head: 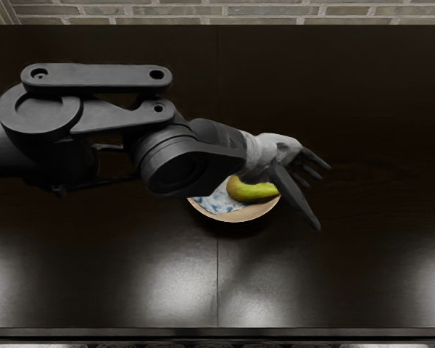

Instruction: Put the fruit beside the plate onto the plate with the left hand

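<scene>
A yellow-green pear [251, 191] lies on a small plate [239, 212] with a tan rim and a blue-and-white pattern, in the middle of the dark table. My left arm reaches in from the left edge and covers the plate's upper left part. Its left hand [297, 177] hovers just right of and above the pear, fingers spread and pointing right and down. Nothing is between the fingers. Whether the palm touches the pear is hidden by the wrist. The right arm does not show.
The dark tabletop [333, 275] stretches all around the plate, with glossy reflections near the front edge. A brick wall [217, 11] runs along the far edge of the table.
</scene>
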Action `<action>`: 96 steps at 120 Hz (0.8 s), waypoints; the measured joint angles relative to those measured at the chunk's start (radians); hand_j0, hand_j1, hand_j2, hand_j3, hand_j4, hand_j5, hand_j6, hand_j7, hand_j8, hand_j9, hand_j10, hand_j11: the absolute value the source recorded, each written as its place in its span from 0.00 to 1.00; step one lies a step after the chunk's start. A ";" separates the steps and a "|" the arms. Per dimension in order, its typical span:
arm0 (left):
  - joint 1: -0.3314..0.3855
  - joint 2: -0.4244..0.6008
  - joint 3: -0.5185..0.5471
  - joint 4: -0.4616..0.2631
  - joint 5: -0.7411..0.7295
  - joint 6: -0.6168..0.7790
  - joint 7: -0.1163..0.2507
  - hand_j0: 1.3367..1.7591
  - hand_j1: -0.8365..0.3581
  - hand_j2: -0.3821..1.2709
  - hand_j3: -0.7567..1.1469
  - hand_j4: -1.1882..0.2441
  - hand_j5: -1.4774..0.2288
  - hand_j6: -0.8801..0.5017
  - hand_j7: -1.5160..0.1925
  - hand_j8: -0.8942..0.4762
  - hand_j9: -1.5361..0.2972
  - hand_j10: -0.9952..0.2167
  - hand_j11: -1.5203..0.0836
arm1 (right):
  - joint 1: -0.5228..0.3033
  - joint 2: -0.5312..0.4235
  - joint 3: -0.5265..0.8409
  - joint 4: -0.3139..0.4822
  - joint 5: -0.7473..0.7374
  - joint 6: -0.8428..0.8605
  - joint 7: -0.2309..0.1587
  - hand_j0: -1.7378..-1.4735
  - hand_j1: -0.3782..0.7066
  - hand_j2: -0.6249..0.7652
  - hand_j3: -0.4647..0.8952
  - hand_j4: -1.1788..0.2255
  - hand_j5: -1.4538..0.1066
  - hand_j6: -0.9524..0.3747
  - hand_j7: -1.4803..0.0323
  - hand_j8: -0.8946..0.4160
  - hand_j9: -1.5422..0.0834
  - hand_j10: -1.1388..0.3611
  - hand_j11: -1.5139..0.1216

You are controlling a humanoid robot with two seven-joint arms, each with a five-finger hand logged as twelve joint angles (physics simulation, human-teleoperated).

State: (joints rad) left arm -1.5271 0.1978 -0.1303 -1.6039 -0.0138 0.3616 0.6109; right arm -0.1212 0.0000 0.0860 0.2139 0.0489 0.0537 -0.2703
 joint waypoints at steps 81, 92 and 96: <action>0.439 0.154 -0.424 -0.056 -0.241 -0.195 0.000 0.76 0.74 0.26 0.40 0.65 0.67 0.45 0.70 0.47 0.66 0.61 0.74 | 0.000 0.000 0.000 0.000 0.000 0.000 0.000 0.30 0.06 0.45 0.34 0.82 0.91 0.70 0.95 0.66 0.93 0.74 0.90; 0.536 0.174 -0.478 -0.058 -0.244 -0.242 0.000 0.76 0.74 0.26 0.40 0.65 0.67 0.46 0.70 0.47 0.66 0.61 0.74 | 0.000 0.000 0.000 0.000 0.000 0.000 0.000 0.30 0.06 0.45 0.34 0.82 0.91 0.70 0.95 0.66 0.93 0.74 0.90; 0.573 0.198 -0.495 -0.058 -0.244 -0.274 0.000 0.76 0.74 0.26 0.40 0.65 0.67 0.46 0.70 0.47 0.66 0.61 0.74 | 0.000 0.000 0.000 0.000 0.000 0.000 0.000 0.30 0.06 0.45 0.34 0.82 0.91 0.70 0.95 0.66 0.93 0.74 0.90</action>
State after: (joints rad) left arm -0.9544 0.3956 -0.6252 -1.6615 -0.2581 0.0876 0.6109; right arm -0.1212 0.0000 0.0859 0.2135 0.0488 0.0537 -0.2702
